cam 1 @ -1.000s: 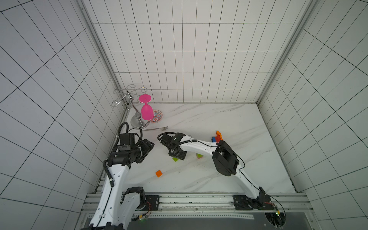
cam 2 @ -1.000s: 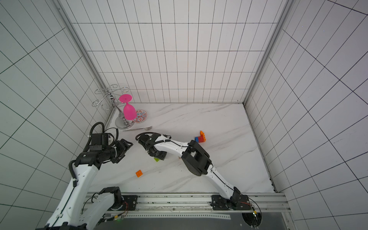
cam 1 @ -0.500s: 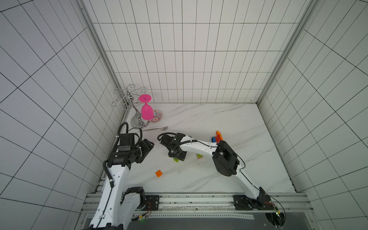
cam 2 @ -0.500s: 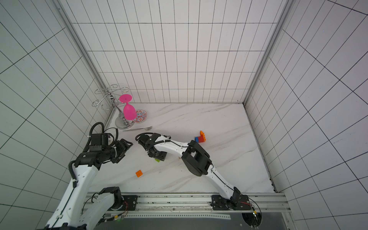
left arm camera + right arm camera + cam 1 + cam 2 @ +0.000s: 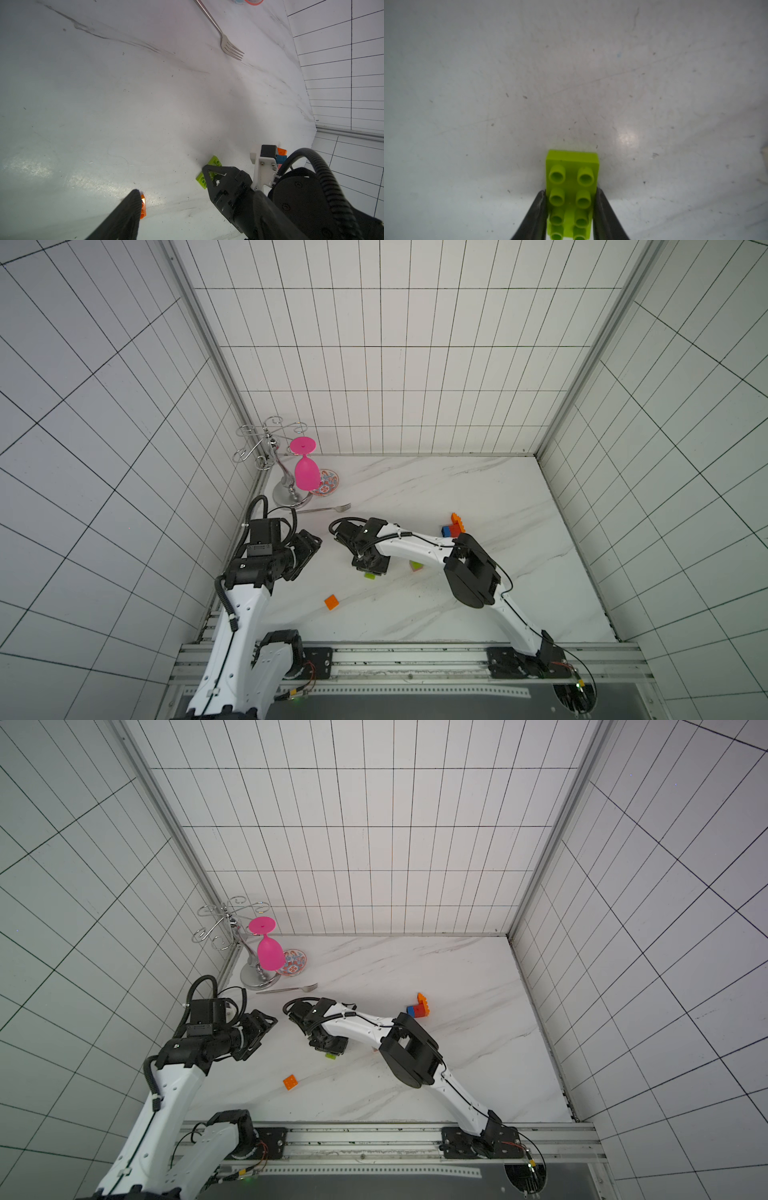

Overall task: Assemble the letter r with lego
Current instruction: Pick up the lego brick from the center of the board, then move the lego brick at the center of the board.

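Right wrist view: my right tool [image 5: 571,192] is closed across the narrow width of a long lime green brick [image 5: 572,160], with one finger flat against each long side. The studs face up. I grip it this way so that the studded top and the hollow underside stay free to press onto another piece. The far end pokes out past my fingers so I can see where it will land.

In both top views the brick [image 5: 369,575] sits left of the middle of the worktop [image 5: 457,481]. I cannot tell whether it is lifted at all.

The joined bricks [image 5: 455,526], orange over red with blue beside, stand right of the middle and well apart from my grip. I judge that this is the start of the letter and that the lime piece goes there next.

A loose orange brick [image 5: 331,601] lies near the front edge, towards the left corner.

My left tool [image 5: 309,549] hangs open near the left edge and holds nothing. It is clear of my right arm's reach, probably waiting to steady the build.

A fork [image 5: 328,509] lies towards the back left corner, out of the way.

The risk I see is the brick pivoting between my fingers when it is pushed down, though I hold it near its middle.
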Action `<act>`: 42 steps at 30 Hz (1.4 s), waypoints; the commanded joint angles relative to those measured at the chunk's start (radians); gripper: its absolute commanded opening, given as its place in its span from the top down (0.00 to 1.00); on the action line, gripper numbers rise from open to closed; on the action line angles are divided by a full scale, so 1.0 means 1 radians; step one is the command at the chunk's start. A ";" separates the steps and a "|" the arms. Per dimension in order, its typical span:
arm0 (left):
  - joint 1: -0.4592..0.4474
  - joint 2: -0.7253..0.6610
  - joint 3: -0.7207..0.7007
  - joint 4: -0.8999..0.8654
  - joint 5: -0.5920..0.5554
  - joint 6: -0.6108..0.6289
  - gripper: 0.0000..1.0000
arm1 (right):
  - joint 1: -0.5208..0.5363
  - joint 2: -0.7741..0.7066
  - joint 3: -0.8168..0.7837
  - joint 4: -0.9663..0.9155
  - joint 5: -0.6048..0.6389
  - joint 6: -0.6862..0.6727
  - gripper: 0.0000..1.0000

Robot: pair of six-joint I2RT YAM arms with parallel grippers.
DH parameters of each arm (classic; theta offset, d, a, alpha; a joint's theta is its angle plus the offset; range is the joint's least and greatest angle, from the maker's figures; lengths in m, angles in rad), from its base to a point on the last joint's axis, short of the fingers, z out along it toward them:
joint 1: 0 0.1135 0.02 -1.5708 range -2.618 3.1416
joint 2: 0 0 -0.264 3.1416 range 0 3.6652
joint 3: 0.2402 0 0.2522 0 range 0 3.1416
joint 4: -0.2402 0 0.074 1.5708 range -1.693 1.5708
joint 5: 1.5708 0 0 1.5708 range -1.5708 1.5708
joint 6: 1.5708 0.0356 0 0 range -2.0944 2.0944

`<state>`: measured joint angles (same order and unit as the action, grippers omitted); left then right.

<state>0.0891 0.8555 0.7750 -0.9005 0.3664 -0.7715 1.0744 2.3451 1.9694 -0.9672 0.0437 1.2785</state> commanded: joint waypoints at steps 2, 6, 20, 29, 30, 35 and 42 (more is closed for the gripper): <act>0.000 0.000 -0.006 -0.032 0.028 0.031 0.23 | 0.006 -0.124 -0.101 0.132 -0.008 -0.169 1.00; -0.078 -0.013 -0.002 -0.161 -0.088 0.029 0.22 | -0.009 -0.352 -0.241 0.200 0.123 -0.356 1.00; -0.547 -0.059 -0.161 -0.201 -0.352 -0.362 0.56 | -0.129 -0.939 -0.896 0.564 -0.008 -0.660 1.00; -0.556 -0.013 -0.295 -0.016 -0.345 -0.404 0.70 | -0.145 -0.979 -0.925 0.582 -0.066 -0.683 1.00; -0.557 -0.005 -0.301 -0.005 -0.352 -0.407 0.71 | -0.147 -0.984 -0.931 0.582 -0.071 -0.685 1.00; -0.555 0.034 -0.309 0.013 -0.376 -0.406 0.77 | -0.161 -1.012 -0.954 0.583 -0.082 -0.680 1.00; -0.554 0.094 -0.318 0.031 -0.391 -0.382 0.80 | -0.166 -1.015 -0.957 0.590 -0.102 -0.665 1.00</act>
<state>-0.4637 0.9352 0.4717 -0.8978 0.0105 -1.1511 0.9161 1.3468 1.0336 -0.3943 -0.0429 0.6086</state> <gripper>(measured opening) 0.206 0.328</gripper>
